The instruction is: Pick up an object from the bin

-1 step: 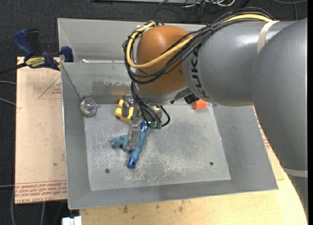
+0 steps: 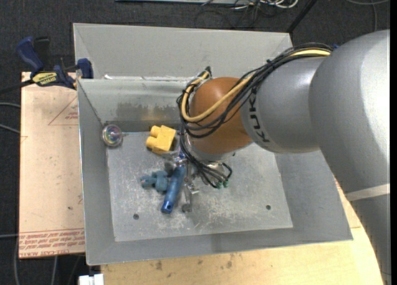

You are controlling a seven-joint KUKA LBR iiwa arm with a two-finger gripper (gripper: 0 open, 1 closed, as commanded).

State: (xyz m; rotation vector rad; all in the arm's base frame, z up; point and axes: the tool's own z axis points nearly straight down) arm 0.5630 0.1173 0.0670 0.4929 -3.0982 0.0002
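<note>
You have the grey KUKA arm [image 2: 310,104] reaching in from the right of the frame, its thick link sloping from the upper right down toward the centre. The orange wrist cover [image 2: 217,119] sits at mid-frame, with yellow and black cables [image 2: 282,61] looped over it. Below the cover, your gripper [image 2: 186,188] points downward, just left of centre.

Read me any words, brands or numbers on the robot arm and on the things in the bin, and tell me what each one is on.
"KUK": large dark letters on the arm, running along its grey shell; the letter after them is hidden.
Yellow block: no text.
Blue toy: no text.
Clear ball: no text.
</note>
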